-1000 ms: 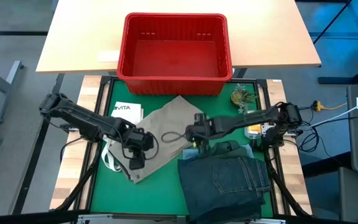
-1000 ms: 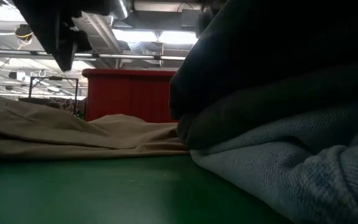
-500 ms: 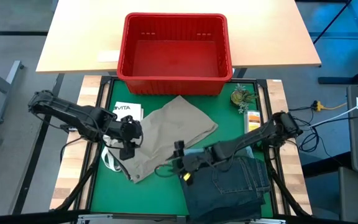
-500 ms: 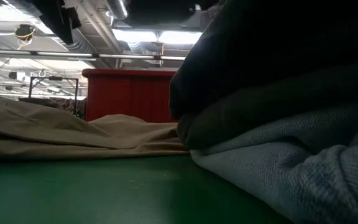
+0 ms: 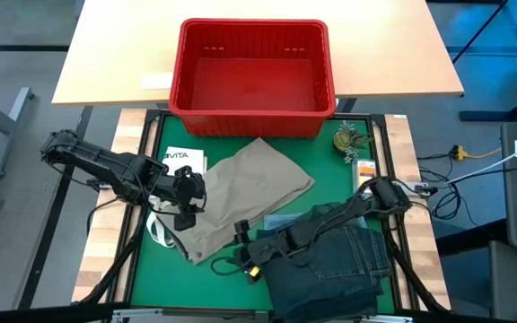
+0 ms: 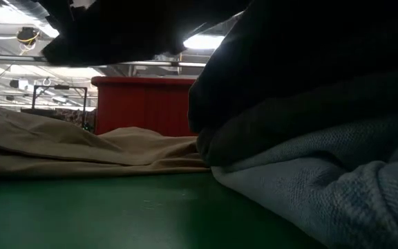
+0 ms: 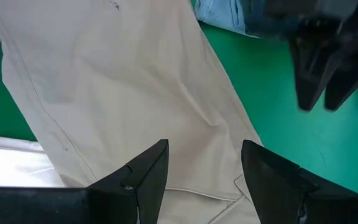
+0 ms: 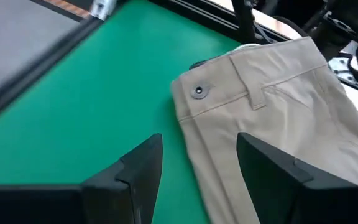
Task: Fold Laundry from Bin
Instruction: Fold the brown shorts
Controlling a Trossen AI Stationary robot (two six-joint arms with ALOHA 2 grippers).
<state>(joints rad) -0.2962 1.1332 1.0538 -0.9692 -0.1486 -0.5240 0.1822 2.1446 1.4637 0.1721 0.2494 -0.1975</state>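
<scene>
The folded jeans [image 6: 309, 138] fill the right side of the low view, hiding the table's right half.

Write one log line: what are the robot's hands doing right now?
left tool: open, over khaki pants | right tool: open, near pants' waistband | jeans: folded | bin: empty

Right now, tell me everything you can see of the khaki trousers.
The khaki trousers are beige woven cloth with a buttoned waistband and belt loops, lying flat and slightly creased on the green mat, diagonal, below the bin. One end lies over a white bag; a light blue piece touches the other edge. Both open grippers hover above; neither holds them.
</scene>
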